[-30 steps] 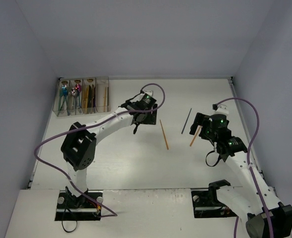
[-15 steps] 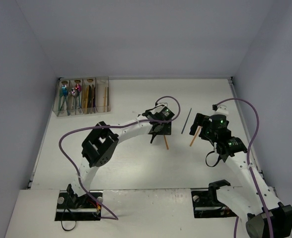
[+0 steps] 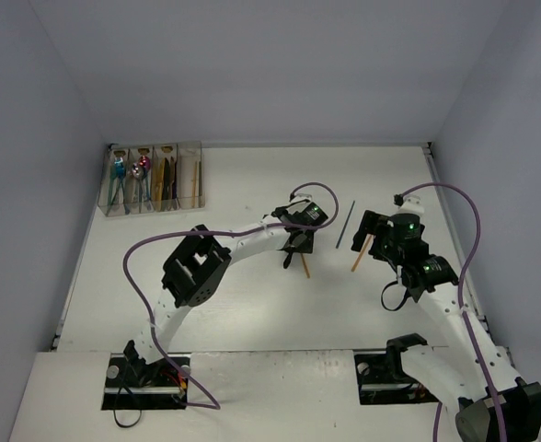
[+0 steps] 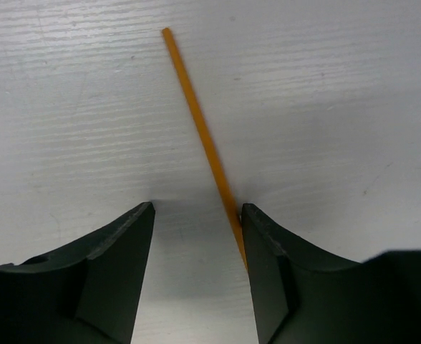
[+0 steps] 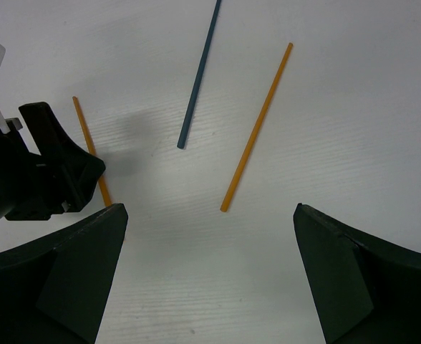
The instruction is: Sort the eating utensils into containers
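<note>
**A:** Why does the left gripper sit so low over the table?

**B:** It looks lined up for a pinch. Its fingers are partly open and hold nothing. The left orange stick runs out between them, hugging the inner face of the finger on the view's right. I'd say it is off-centre, so closing would slide it sideways first.

**A:** And the right gripper?

**B:** It hovers, spread wide and empty. The right orange stick lies ahead of it, with its near end roughly midway between the fingertips. The blue stick lies farther out, toward the left-hand finger.

**A:** What are the sticks like?

**B:** They are thin, straight and matte, with blunt cut ends, and I can't tell whether they are wood or plastic. They lie flat on a white, finely ribbed surface, so the tips probably need to touch down to catch one.

**A:** Where are the containers?

**B:** They are clear-walled bins well apart from both grippers, with coloured utensils already inside.
</note>
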Controlling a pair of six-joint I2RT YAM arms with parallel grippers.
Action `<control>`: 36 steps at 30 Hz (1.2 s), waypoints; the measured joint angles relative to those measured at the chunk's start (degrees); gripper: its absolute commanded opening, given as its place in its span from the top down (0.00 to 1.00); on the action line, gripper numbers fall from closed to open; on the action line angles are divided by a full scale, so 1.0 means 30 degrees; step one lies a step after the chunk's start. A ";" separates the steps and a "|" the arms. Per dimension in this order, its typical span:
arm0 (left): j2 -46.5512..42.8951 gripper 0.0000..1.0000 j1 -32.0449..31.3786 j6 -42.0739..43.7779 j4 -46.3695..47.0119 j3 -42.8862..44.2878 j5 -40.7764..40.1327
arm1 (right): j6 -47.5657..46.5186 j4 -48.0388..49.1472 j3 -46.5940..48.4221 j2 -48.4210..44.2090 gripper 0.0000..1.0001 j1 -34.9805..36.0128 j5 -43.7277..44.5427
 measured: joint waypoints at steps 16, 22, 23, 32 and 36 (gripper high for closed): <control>-0.1053 1.00 0.0594 0.3163 -0.0746 -0.1575 -0.0878 | 0.0000 0.0000 -0.0007 0.0000 0.00 0.0000 -0.0012; -0.1652 1.00 0.1796 0.4725 -0.1574 -0.2056 -0.0857 | 0.0005 0.0000 -0.0007 -0.0007 0.00 0.0000 -0.0087; -0.1866 1.00 0.2013 0.5019 -0.1719 -0.2128 -0.0853 | 0.0005 0.0000 -0.0007 -0.0010 0.00 0.0000 -0.0097; -0.5703 1.00 0.5840 0.8740 -0.2286 -0.1087 -0.0679 | 0.0000 0.0000 -0.0007 0.0006 0.00 0.0000 -0.0117; -0.5906 1.00 0.8641 1.0022 -0.2001 0.0910 -0.0589 | 0.0002 0.0000 -0.0007 0.0102 0.00 0.0000 -0.0117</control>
